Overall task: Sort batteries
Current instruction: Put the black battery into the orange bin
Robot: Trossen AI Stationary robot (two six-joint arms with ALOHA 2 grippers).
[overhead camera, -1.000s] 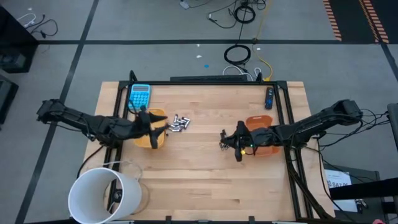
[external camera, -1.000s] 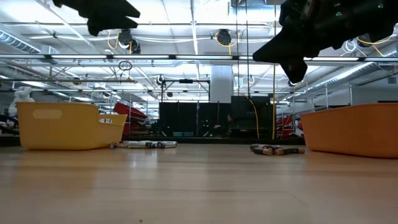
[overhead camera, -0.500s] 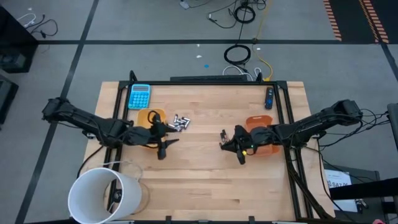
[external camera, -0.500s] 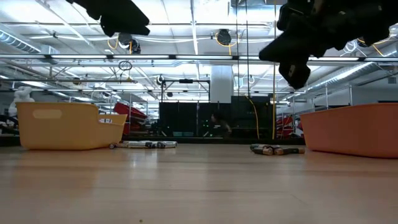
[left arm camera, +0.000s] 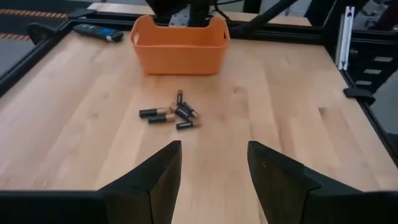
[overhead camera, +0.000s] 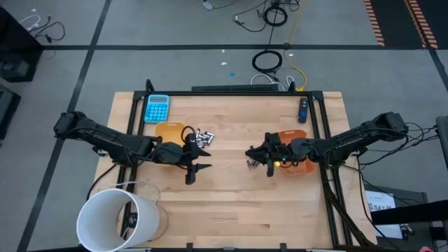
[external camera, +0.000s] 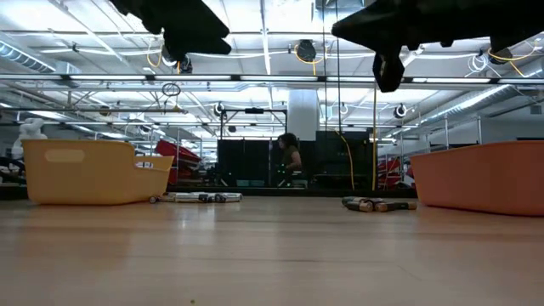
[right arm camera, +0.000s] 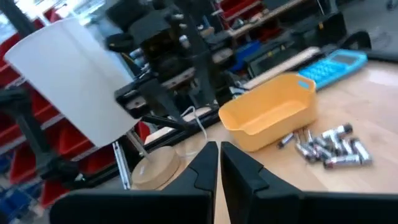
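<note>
Left pincer (overhead camera: 198,165) advanced past yellow tray (overhead camera: 170,131), silvery batteries (overhead camera: 201,138) just beside

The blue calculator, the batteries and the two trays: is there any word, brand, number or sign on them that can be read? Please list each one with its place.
None can be read.
Blue rectangular calculator: its keys and display are too small to read.
Small cylindrical batteries: their labels are too small.
Yellow plastic tray: no text shows.
Orange plastic tray: no text shows.
</note>
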